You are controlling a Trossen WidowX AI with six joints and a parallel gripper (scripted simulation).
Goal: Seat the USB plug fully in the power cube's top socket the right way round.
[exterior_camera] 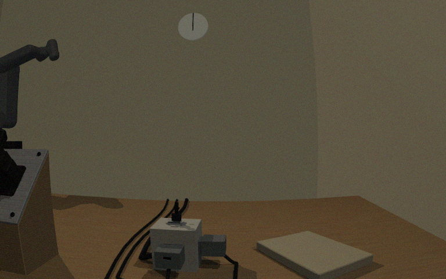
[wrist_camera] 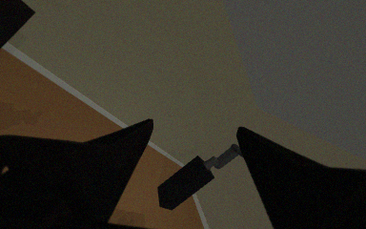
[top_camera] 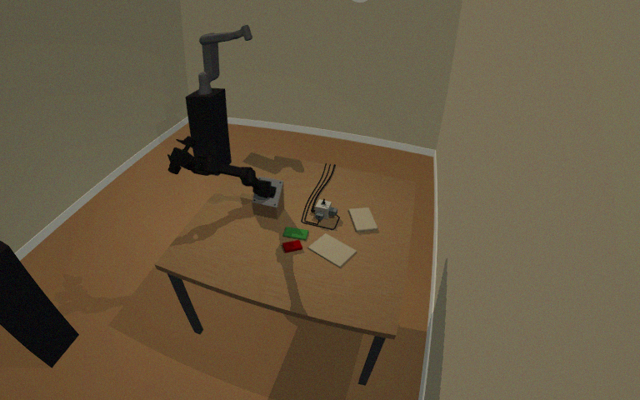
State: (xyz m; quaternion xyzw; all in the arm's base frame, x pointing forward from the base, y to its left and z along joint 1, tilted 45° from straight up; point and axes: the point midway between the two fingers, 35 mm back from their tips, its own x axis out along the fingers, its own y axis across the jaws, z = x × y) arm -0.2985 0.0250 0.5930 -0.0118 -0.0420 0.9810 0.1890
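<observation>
The white power cube (top_camera: 318, 204) (exterior_camera: 192, 251) stands on the table (top_camera: 226, 263) (exterior_camera: 279, 213). The black USB plug (top_camera: 323, 202) (exterior_camera: 176, 217) stands upright in the socket on its top, its cable rising from it. Some grey shows beneath the plug; its depth and which way round it is cannot be made out. Grey plugs (exterior_camera: 169, 257) (exterior_camera: 213, 244) sit at two of the cube's sides. My gripper (top_camera: 173, 147) (wrist_camera: 194, 127) is open and empty, far left of the cube and pointing away from it. The cube is out of the wrist view.
Black cables (exterior_camera: 235, 271) run around the cube. A green block (top_camera: 296, 233), a red block (top_camera: 292, 246) and two cream slabs (top_camera: 332, 250) (top_camera: 362, 219) lie nearby. My arm's base stands on a box (top_camera: 267, 208) (exterior_camera: 36, 230). A grey arm stands on a black pedestal (top_camera: 207, 127) (wrist_camera: 186, 183) behind.
</observation>
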